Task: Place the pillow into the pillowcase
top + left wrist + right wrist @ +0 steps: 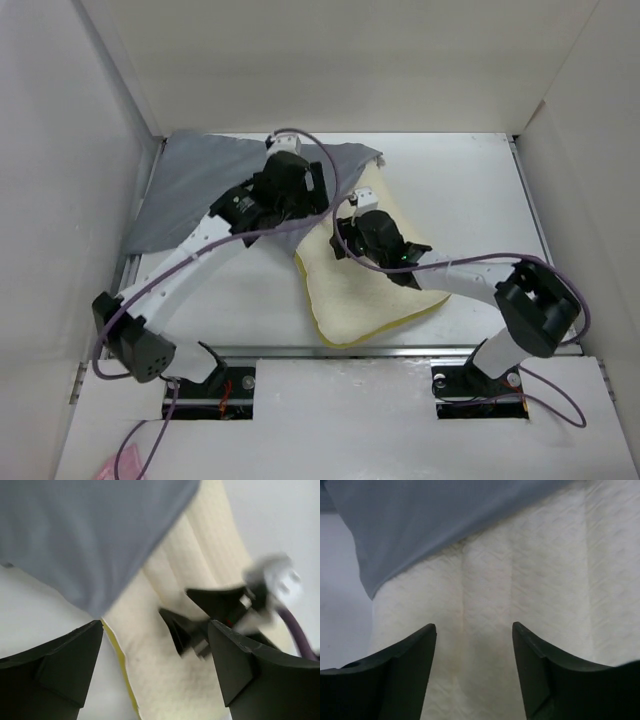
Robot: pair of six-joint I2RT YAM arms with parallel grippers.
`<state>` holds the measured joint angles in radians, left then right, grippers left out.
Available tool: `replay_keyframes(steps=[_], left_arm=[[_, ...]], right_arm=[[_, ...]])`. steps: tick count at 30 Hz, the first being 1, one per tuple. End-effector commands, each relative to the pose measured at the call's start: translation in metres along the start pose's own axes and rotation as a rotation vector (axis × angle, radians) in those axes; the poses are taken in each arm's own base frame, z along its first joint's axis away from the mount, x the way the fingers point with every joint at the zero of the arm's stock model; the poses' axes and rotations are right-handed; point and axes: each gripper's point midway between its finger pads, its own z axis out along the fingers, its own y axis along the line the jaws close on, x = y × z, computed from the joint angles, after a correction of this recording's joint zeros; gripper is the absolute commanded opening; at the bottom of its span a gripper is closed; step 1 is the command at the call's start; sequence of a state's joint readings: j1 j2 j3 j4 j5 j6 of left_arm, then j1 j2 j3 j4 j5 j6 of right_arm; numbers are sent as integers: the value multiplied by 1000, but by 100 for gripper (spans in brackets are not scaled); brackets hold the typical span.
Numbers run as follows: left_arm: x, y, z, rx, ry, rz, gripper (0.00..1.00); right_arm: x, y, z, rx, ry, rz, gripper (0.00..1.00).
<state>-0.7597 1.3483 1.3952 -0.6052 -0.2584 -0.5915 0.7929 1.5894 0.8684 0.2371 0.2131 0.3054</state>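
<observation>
Top view, with both wrist views. The pillow [365,295] lies on the white tabletop [470,200] just right of centre. Its long axis runs from 6 o'clock, the near end with a yellow edge showing, toward 12 o'clock. The far end is overlapped by a corner of the grey pillowcase [190,185]; whether that end sits inside the sack or merely beneath its fabric cannot be told. The rest of the pillowcase spreads wrinkled toward 10 o'clock, into the far left corner of the tabletop.

The left claw [156,625] hangs over the line where grey cloth meets cream fleece, its jaws spread wide with nothing gripped. The right claw [472,627] is poised over the pillow's quilted face at about 4 o'clock from the left one, jaws likewise apart and empty (contact with the fleece cannot be judged).
</observation>
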Motion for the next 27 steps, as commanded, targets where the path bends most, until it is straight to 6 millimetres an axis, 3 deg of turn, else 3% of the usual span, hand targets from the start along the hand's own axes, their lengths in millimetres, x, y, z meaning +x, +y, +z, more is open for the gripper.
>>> replay_keyframes(steps=[1,2,3,4,5,6,7,8,11,12,14,15,16,18,19,20,21,22,24,27], left_arm=[[-44,17,35,-99,-65,85,84],[-50,17,45,-105,-57,151,86],[-45,20,76,-141,-10,194,92],[-48,22,86,-175,1,228,92],[-77,7,87,-167,-50,231,95],[-82,7,96,-195,-45,271,92],[-71,10,122,-230,6,292,92],[-83,1,122,-213,-6,303,91],[-75,-20,140,-125,12,346,89],[-73,-22,142,-107,17,345,91],[-69,-35,151,-52,12,381,100],[-68,-37,155,-41,10,393,100],[-71,-37,160,-47,-2,402,100],[-66,-39,183,-49,3,431,100],[-77,-45,186,-47,-26,446,100],[-77,-46,194,-49,-22,458,98],[-65,-40,215,-82,8,469,98],[-73,-43,217,-88,-11,479,96],[-64,-41,235,-93,4,507,96],[-60,-41,248,-62,6,527,84]], right_arm=[[-81,-4,-27,20,-209,13,68],[-88,-12,-36,39,-199,39,72],[-95,-20,-39,53,-198,69,72],[-99,-43,-38,83,-182,111,72],[-99,-59,-39,113,-149,146,72],[-102,-74,-40,132,-142,194,72],[-106,-89,-41,147,-142,211,72],[-111,-114,-39,169,-137,241,73],[-110,-147,-26,190,-84,204,73],[-120,-150,-21,177,-91,183,73],[-103,-155,-1,140,-27,161,73],[-107,-159,5,126,-32,155,73],[-96,-161,17,122,-3,160,74],[-92,-161,28,103,5,142,74],[-85,-161,37,87,12,143,74],[-84,-158,41,62,11,133,76],[-85,-156,45,44,8,132,76],[-89,-152,49,20,0,130,76],[-84,-153,59,9,3,121,77],[-75,-157,70,-11,23,119,77]])
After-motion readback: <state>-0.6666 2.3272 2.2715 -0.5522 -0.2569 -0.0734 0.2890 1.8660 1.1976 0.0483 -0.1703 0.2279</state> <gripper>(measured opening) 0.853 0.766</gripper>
